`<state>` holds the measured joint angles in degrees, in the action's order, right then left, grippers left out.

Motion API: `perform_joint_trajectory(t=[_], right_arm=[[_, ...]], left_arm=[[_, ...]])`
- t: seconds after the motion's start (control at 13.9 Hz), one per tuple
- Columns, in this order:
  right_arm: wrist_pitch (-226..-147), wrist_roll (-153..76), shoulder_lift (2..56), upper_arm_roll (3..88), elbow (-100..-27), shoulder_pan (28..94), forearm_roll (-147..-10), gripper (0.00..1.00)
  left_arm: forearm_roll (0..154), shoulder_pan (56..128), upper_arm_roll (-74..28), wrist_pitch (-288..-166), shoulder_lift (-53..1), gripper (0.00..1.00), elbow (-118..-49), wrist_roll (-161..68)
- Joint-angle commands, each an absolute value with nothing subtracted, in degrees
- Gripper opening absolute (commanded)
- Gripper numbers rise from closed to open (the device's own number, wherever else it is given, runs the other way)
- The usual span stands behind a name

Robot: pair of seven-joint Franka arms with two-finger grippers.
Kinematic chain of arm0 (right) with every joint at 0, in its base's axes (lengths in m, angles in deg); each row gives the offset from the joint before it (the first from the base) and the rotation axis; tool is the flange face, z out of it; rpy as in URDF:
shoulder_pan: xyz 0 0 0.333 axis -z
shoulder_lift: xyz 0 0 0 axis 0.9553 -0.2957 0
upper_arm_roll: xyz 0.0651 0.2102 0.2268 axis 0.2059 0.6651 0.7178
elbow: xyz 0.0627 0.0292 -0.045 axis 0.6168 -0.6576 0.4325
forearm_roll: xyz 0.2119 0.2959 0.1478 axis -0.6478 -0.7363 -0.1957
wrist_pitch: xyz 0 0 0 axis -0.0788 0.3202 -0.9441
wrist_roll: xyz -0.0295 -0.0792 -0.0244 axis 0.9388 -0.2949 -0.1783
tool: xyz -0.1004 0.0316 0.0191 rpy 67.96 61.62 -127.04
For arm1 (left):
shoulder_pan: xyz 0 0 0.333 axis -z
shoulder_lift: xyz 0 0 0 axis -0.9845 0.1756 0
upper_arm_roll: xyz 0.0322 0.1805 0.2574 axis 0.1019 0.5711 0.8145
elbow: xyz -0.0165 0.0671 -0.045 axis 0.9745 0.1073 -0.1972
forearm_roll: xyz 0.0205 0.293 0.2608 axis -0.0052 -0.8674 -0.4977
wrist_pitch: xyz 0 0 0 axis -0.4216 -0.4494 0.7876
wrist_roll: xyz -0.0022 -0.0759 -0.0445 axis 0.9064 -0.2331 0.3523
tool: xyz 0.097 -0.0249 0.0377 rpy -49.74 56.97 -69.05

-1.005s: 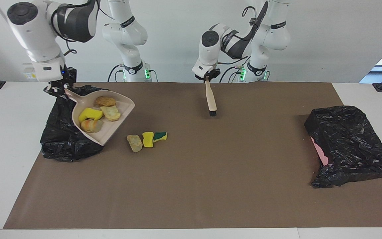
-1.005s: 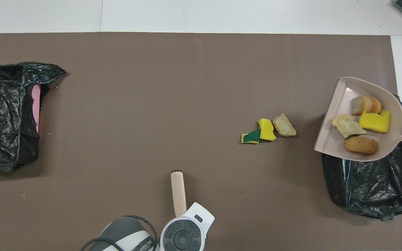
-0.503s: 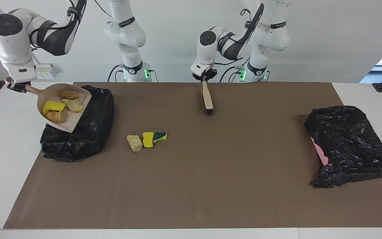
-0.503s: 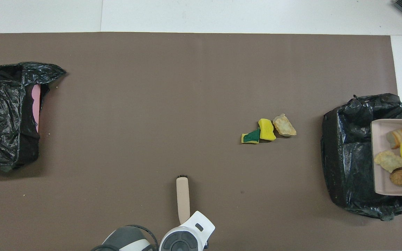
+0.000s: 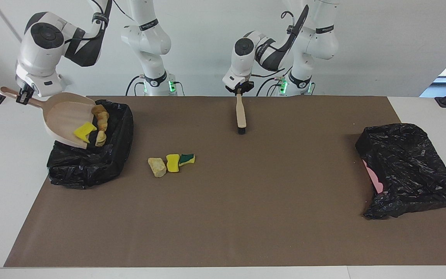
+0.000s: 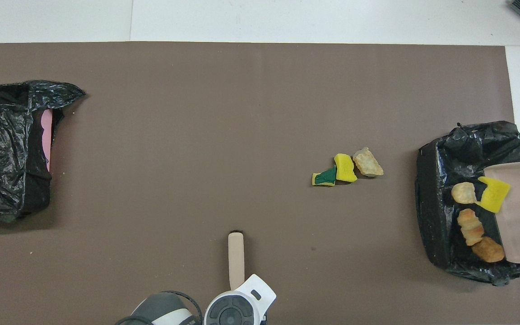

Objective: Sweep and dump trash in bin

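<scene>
Beige dustpan [image 5: 66,118]: plastic, raised and tipped steeply over the black-lined bin at the right arm's end of the counter; handle clamped in the right pincer.
Right pincer [image 5: 23,96]: together on the dustpan handle, over the white counter edge just beside the bin.
Bin with black liner [image 5: 91,162]: sits on the brown mat [image 5: 223,217]; open mouth under the dustpan's lip.
Trash, sliding lot: four scraps at the dustpan's lip over the bin mouth; yellow sponge piece [image 6: 494,194] still half on the pan, pale chunk [image 6: 463,192], striped bread-like lump [image 6: 469,225] and brown lump [image 6: 487,249] against the liner. Whether they have landed inside cannot be told.
Trash, loose lot: three scraps in a touching row on the mat, near the bin, toward the counter's middle; beige stone-like chunk [image 5: 156,167] nearest the bin, yellow sponge [image 5: 173,162] in the middle, green-and-yellow sponge [image 5: 187,159] at the end.
Brush [image 5: 241,115]: beige handle, dark bristles pointing down toward the mat; held by its top end.
Left pincer [image 5: 239,90]: together on the brush handle, over the mat's robot-side edge near mid-counter; arm waiting.
Second black bag [image 5: 409,170]: crumpled, at the left arm's end of the counter, pink showing at its opening.
</scene>
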<state>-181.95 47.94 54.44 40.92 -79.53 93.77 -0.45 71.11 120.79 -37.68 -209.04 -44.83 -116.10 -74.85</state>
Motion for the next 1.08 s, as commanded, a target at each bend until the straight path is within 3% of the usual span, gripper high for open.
perform_joint_trajectory(t=[0.0, 0.07, 0.14, 0.36, 0.65, 0.86, 1.01], right_arm=[[-183.0, 49.7, 59.6, 40.9, -84.5, 93.7, 4.8, 0.0], [-182.4, 49.7, 59.9, 41.3, -84.2, 93.6, 5.5, 0.0], [-182.3, 49.9, 60.5, 41.7, -84.1, 93.5, 5.7, 0.0], [-179.5, 50.0, 62.1, 44.0, -80.8, 93.2, 5.8, 0.0], [-167.3, 49.7, 62.6, 49.2, -72.5, 93.2, -2.6, 0.0], [-161.3, 42.8, 64.2, 53.4, -71.3, 93.2, -7.5, 0.0], [-157.7, 30.4, 65.0, 54.2, -71.4, 93.2, -18.6, 0.0]], left_arm=[[72.3, 121.0, -36.9, -207.2, -47.0, 0.62, -117.1, -73.5], [72.2, 120.9, -36.7, -207.0, -46.6, 0.74, -116.7, -73.5], [72.1, 120.3, -36.7, -207.0, -46.0, 1.0, -115.9, -73.5], [71.1, 113.7, -36.7, -206.7, -45.7, 1.0, -111.2, -69.9], [60.6, 105.2, -36.7, -204.2, -42.6, 1.0, -101.5, -62.9], [57.5, 97.4, -36.7, -202.5, -40.5, 1.0, -94.2, -54.2], [57.3, 92.6, -36.6, -199.8, -39.9, 1.0, -88.8, -48.6]])
